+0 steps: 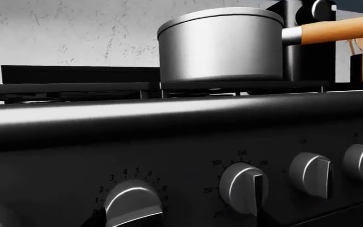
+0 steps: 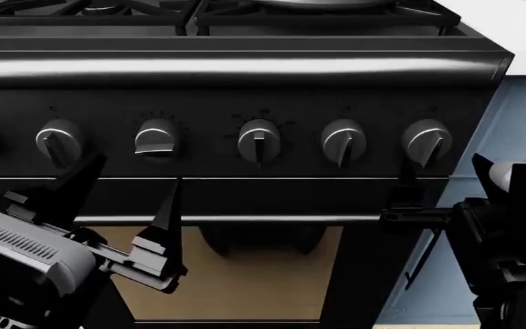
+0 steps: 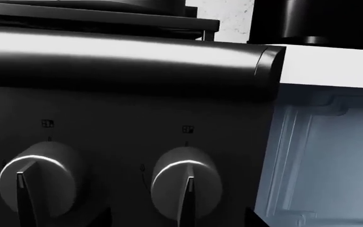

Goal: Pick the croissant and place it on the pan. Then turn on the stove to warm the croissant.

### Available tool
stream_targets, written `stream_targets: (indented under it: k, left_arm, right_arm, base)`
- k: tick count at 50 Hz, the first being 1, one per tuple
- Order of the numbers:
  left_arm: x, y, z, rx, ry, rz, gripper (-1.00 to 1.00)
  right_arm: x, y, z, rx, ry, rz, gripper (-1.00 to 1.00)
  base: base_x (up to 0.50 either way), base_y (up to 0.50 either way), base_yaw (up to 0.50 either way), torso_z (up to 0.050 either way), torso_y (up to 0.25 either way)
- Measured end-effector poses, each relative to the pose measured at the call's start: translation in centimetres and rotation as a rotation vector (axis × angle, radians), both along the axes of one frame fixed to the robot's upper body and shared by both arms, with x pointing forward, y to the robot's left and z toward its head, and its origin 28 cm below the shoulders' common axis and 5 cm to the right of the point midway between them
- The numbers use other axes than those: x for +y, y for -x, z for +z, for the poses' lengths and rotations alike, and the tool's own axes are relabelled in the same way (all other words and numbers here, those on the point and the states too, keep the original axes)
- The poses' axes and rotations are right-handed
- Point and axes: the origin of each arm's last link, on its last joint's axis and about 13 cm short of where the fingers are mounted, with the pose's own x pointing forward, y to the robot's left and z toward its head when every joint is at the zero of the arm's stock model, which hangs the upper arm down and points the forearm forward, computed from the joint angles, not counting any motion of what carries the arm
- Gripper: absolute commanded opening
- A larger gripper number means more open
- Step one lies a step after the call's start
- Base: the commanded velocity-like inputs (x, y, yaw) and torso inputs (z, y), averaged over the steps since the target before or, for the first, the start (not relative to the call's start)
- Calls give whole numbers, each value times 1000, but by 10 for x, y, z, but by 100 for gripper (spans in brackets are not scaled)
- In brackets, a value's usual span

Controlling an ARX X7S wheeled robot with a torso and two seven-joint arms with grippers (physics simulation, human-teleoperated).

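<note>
Six black-and-silver knobs [image 2: 258, 140] are lining the front of the black gas range with cast-iron grates [image 2: 244, 68], and you are working at that panel, so I am judging the task to be in its second half.

The deep, straight-sided grey metal saucepan [image 1: 222, 45] is sitting on a rear grate, its long light-orange wooden handle [image 1: 339, 28] pointing away to the side. The small golden-brown croissant is showing in none of the views. The pan's rim is hiding the inside, so I am only assuming the pastry is lying in there.

Your left gripper [image 2: 126, 199] is hovering spread wide just below the knob row and holding nothing. The knob above it [image 2: 158, 140] is lying sideways while its neighbours are pointing down, so a burner may already be on, though no flame is visible.

Your right gripper [image 2: 409, 205] is sitting near the oven-door bar. I cannot tell whether it is spread or closed.

As for writing, numerals 1 to 8 are ringing the sideways knob and 300 and 350 the next, small burner icons are marking the others, and no brand is appearing.
</note>
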Motion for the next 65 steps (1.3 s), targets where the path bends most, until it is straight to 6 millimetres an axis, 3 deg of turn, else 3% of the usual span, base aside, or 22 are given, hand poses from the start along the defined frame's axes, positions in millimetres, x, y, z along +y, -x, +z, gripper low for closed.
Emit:
stream_targets:
  k: [65]
  left_arm:
    - [5, -2, -5, 22, 27, 28, 100]
  right_arm:
    - [-8, -31, -8, 32, 25, -20, 100]
  base:
    - [0, 0, 0, 0, 0]
